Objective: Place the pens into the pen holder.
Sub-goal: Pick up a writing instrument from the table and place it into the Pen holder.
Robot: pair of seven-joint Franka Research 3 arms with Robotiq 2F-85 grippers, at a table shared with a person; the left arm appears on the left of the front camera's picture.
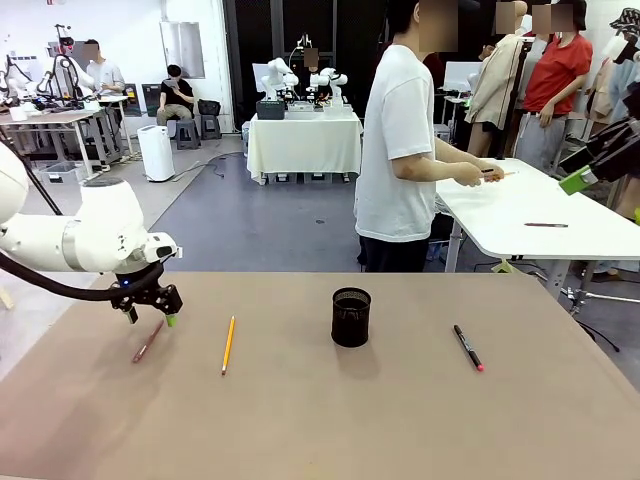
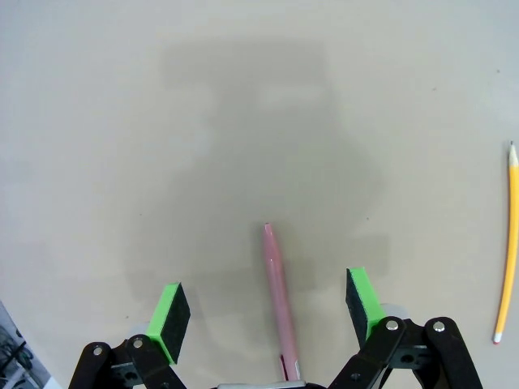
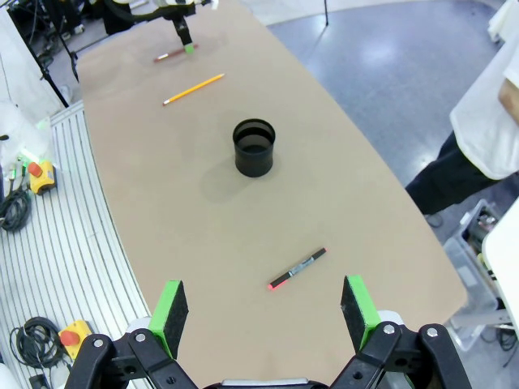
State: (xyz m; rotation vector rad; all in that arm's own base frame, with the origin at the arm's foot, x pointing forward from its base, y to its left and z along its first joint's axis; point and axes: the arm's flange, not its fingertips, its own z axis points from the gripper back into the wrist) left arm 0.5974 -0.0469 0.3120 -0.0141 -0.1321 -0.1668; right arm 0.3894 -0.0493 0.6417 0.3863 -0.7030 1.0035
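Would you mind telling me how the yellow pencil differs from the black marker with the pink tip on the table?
The slim yellow-orange pencil lies to the robot's left of the black cylindrical mesh cup. The black marker with a pink-red tip lies to the cup's right. The pencil looks longer and thinner than the marker. Both lie flat on the tan table, outside the cup.
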